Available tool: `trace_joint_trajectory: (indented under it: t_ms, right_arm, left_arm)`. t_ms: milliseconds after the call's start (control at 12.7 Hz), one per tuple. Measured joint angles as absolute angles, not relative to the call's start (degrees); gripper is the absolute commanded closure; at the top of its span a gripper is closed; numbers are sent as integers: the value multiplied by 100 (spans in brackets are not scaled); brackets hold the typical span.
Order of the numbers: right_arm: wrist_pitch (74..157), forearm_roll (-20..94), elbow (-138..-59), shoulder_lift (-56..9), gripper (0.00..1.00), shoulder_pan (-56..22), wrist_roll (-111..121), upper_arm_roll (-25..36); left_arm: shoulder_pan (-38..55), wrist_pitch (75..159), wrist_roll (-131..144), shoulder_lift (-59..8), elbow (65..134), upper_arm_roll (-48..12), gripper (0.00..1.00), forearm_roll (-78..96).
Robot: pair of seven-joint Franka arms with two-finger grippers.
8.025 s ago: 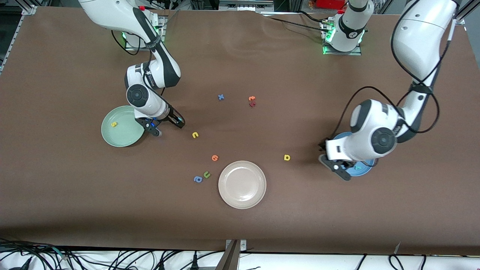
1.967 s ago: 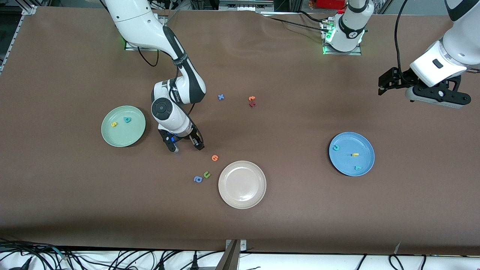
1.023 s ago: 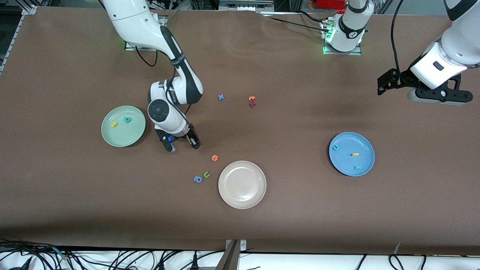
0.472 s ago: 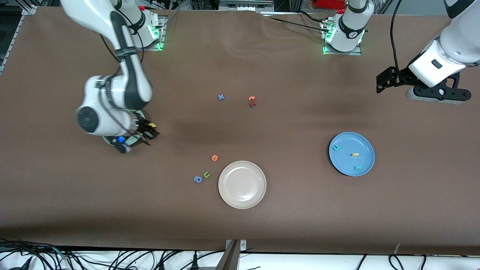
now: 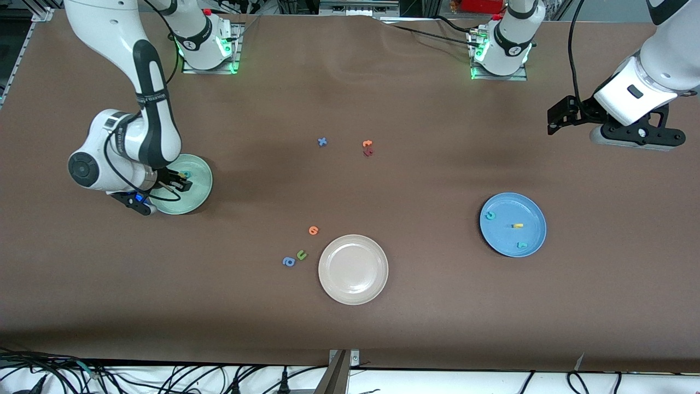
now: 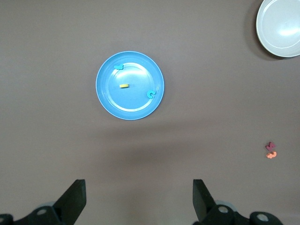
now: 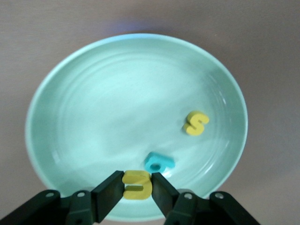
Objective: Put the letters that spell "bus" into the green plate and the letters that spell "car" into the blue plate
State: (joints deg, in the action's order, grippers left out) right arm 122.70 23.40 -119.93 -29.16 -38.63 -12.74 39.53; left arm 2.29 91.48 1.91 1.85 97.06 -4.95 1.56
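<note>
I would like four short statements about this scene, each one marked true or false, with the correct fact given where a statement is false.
1. The right gripper holds the yellow "u" over the green plate. True.
2. The green plate is empty. False: the yellow "s" and the teal "b" lie in it.
3. The blue plate holds three letters. True: the teal "c", the yellow "a" and the teal "r".
4. The left gripper is shut on a letter. False: it is open, holds nothing and waits high over the table.
</note>
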Motion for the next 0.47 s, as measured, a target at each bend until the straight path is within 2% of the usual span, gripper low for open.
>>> trace_joint_trajectory:
  t_ms: [157, 236, 393, 472]
  right_arm:
    - [12361, 2344, -12040, -2975, 10, -3909, -1270, 3938]
    - [12358, 2345, -12027, -2957, 1, -3927, -1270, 3938]
    - [12133, 2348, -11883, -2843, 1, -3934, -1270, 3959]
    - [11762, 2349, -11680, -2745, 1, -3936, -1273, 4024]
  left_arm:
    - [227, 9148, 191, 186, 9706, -495, 0, 156]
    - [226, 9147, 191, 186, 9706, -495, 0, 156]
    - [225, 9146, 191, 185, 9706, -495, 0, 156]
    - [224, 9146, 191, 185, 9705, -494, 0, 156]
